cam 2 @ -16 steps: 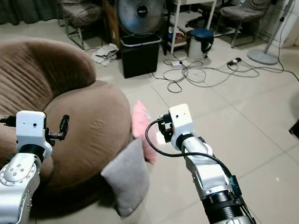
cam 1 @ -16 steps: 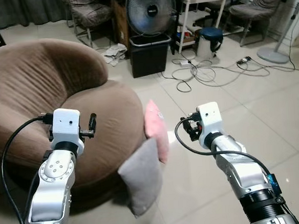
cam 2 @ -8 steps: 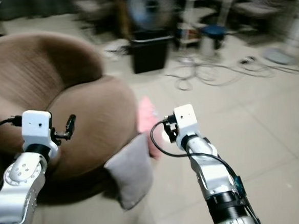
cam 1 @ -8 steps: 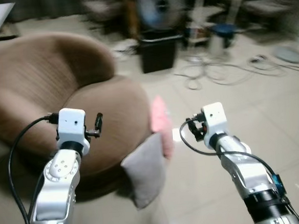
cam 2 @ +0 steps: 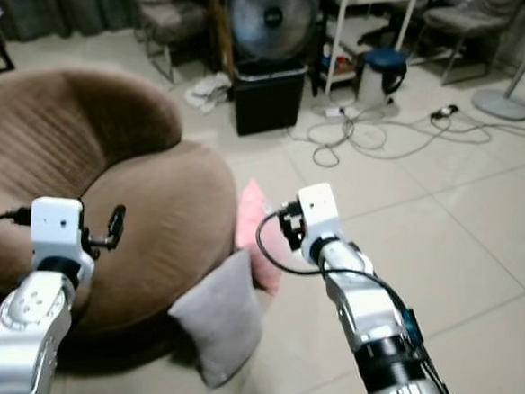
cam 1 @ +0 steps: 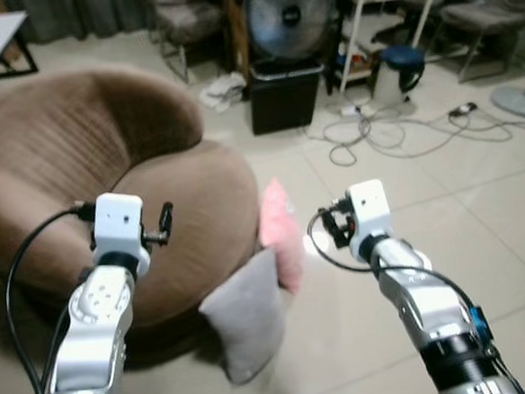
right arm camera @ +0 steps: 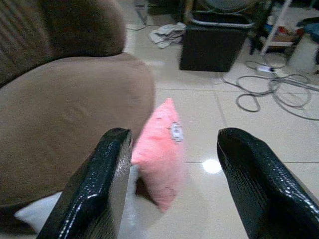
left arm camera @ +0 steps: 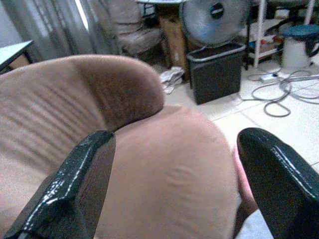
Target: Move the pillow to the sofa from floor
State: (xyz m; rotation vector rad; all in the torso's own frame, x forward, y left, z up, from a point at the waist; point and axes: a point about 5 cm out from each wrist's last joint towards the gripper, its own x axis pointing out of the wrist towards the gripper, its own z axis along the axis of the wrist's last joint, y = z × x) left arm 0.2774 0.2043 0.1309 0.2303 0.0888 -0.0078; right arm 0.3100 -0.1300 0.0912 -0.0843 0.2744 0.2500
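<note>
Two pillows [cam 1: 278, 232] against sofa [cam 1: 107, 163]

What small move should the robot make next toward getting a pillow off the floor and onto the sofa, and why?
Probably lower the right pincer toward the pink pillow. Both pincers are open and hold nothing; the right wrist view frames that pillow between its fingers. The pink pillow and the grey pillow lean on the floor against the brown sofa. The left pincer hovers over the seat.

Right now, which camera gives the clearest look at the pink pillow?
The right wrist view: the pink pillow stands on the floor against the sofa, framed between the open right claw fingers. Both eye views show it smaller; the left wrist view catches only its edge.
</note>
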